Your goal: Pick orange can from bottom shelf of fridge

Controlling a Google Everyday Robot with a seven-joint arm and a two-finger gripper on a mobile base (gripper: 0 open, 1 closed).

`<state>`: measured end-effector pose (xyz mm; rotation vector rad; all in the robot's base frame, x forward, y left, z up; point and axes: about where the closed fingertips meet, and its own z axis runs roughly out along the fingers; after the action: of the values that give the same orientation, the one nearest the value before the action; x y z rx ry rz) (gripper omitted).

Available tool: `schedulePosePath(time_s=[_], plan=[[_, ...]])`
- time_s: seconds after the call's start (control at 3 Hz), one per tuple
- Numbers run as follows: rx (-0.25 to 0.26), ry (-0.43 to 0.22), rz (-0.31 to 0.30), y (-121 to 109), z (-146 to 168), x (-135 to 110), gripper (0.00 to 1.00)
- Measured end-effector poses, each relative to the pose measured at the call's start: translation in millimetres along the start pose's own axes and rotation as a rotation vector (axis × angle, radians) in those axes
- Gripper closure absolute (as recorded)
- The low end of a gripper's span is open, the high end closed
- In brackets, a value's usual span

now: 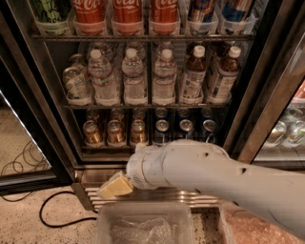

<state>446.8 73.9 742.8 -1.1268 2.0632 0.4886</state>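
Note:
The fridge stands open in front of me. Its bottom shelf carries rows of short orange cans on the left and blue cans on the right. My white arm reaches in from the lower right. The gripper, with yellowish tips, sits low in front of the ribbed steel base grille, below the orange cans and apart from them. It holds nothing that I can see.
Water and tea bottles fill the middle rack, tall red cola cans the top one. A clear plastic bin lies on the floor under the gripper. A black cable runs at lower left. A second cooler stands on the right.

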Motion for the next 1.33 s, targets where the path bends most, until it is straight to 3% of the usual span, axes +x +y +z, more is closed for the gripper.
schedulePosePath(time_s=[0.33,0.67,1.0,1.33], plan=[[0.171,-0.085,0.034,-42.5,-16.5,-19.5,0.0],[0.202,-0.123,0.051,-51.1,-19.3,-28.9,0.0],[0.194,-0.118,0.12,-36.4,-12.2,-6.9,0.0],[0.173,-0.116,0.239,-17.5,14.8,31.2,0.0]])
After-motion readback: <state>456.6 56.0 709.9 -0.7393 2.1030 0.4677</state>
